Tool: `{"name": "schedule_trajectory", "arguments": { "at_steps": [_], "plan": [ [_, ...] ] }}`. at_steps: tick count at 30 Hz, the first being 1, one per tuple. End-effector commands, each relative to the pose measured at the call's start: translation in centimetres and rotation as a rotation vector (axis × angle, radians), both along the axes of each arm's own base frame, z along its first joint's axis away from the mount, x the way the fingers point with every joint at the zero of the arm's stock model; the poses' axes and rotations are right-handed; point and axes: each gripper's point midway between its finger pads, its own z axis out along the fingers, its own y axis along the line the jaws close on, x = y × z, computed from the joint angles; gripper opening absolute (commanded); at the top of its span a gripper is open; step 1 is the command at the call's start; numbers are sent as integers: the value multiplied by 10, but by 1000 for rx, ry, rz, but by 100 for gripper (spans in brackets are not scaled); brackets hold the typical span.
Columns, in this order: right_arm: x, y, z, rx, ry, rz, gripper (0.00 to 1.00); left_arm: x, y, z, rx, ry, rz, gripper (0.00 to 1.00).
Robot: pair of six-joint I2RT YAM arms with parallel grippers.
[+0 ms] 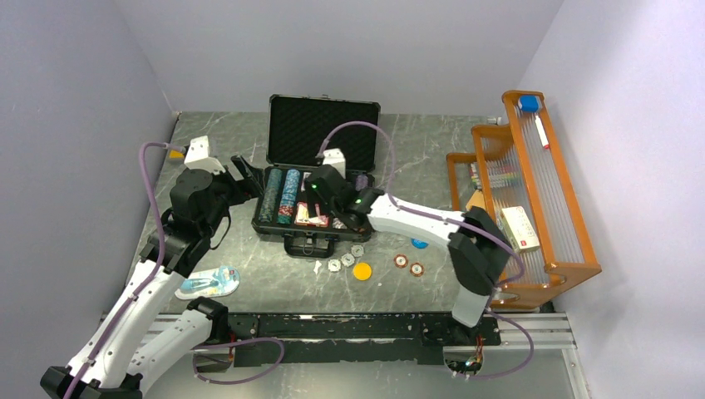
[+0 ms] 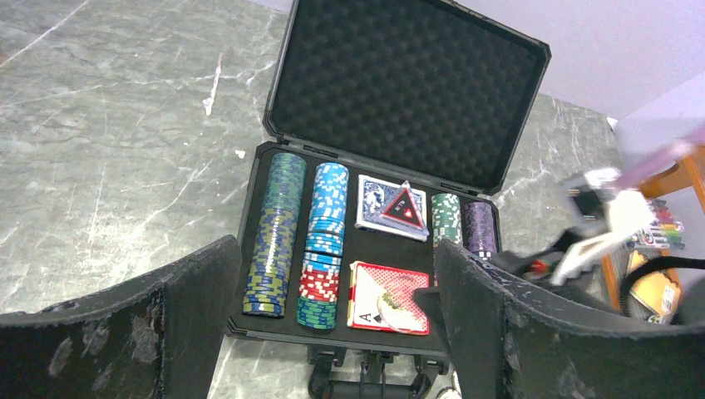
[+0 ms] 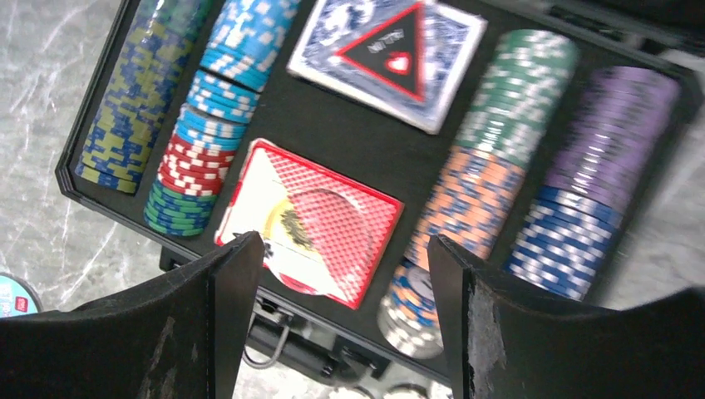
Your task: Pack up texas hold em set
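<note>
The black case (image 1: 324, 125) lies open at the middle of the table (image 1: 424, 150), with its lid upright at the back and its handle (image 1: 308, 247) toward the arms. Rows of striped chips (image 2: 274, 241) fill its left and right slots. Between them a blue deck (image 2: 391, 204) lies at the back and a red deck (image 2: 391, 295) at the front, with a pale round disc (image 3: 312, 237) resting on the red one.

The right gripper (image 3: 341, 316) hangs over the case's front edge above the red deck, jaws wide apart and gripping nothing. The left gripper (image 2: 332, 332) hovers just left of the case, also spread wide and empty.

In front of the case lie white discs (image 1: 341, 260), a yellow disc (image 1: 362, 270), two red-striped chips (image 1: 401, 261) and a blue disc (image 1: 419, 243) tucked beside the right forearm. A blister pack (image 1: 208, 283) sits front-left of the case. An orange rack (image 1: 532, 191) stands well to its right.
</note>
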Motion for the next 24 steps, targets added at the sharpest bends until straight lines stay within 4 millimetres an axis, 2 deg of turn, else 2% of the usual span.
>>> {"name": "schedule_trajectory", "arguments": {
  "at_steps": [1, 7, 9, 12, 17, 24],
  "plan": [
    [11, -58, 33, 19, -73, -186, 77, -2, -1, 8, -7, -29, -4, 90],
    [7, -164, 17, -14, -28, -438, 79, -1, -1, 8, -9, -30, -8, 90],
    [-2, -207, -4, -43, 27, -553, 81, -1, -1, 8, -10, -28, -6, 90],
    [-16, -241, -23, -54, 74, -648, 83, -1, 0, 8, -9, -30, 1, 90],
    [-36, -280, -53, -84, 138, -761, 86, -1, -1, 8, -10, -29, -4, 90],
    [-46, -289, -87, -64, 234, -786, 83, 0, -1, 7, -7, -22, -4, 90]
  ]
}}
